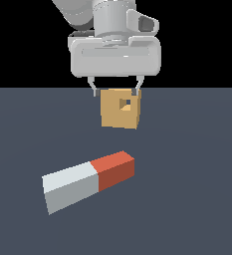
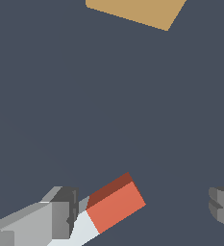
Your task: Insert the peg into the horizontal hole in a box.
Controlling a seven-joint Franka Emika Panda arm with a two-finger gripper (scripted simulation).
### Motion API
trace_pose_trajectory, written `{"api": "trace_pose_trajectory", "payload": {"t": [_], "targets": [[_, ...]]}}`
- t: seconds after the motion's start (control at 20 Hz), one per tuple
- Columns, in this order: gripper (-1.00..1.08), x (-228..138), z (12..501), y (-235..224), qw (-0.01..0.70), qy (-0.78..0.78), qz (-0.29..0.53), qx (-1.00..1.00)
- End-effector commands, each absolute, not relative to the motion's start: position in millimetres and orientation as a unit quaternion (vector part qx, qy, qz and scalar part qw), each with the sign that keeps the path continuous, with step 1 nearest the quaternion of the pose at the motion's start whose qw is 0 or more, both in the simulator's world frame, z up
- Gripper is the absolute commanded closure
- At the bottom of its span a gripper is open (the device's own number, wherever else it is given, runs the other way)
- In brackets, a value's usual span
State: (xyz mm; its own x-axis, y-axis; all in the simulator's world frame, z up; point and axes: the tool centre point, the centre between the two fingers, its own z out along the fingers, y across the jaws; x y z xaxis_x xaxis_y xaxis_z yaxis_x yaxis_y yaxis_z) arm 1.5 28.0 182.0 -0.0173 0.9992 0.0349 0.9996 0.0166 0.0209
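The gripper point(image 1: 116, 91) hung high with its fingers point(image 2: 60, 211) spread wide, holding nothing. The peg point(image 1: 87, 181) lay flat on the floor point(image 1: 197, 199), well apart from the box point(image 1: 120, 108). If the fingers came down crooked, they might bump the peg and push it away.

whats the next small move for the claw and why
Probably lower the claw onto the peg. It is open and holds nothing; the peg lies flat on the floor, its red half between the fingers in the wrist view, apart from the box and its hole.
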Motion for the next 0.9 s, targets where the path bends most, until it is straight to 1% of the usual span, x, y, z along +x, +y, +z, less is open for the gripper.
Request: {"api": "trace_pose_trajectory", "payload": {"t": [0.0,0.4,0.85], "targets": [[-0.92,1.5,182.0,28.0,0.005,-0.713,-0.020,-0.701],[-0.92,1.0,175.2,17.8,0.005,-0.691,-0.019,-0.723],[-0.92,-6.2,151.4,-18.1,0.003,-0.607,-0.014,-0.795]]}}
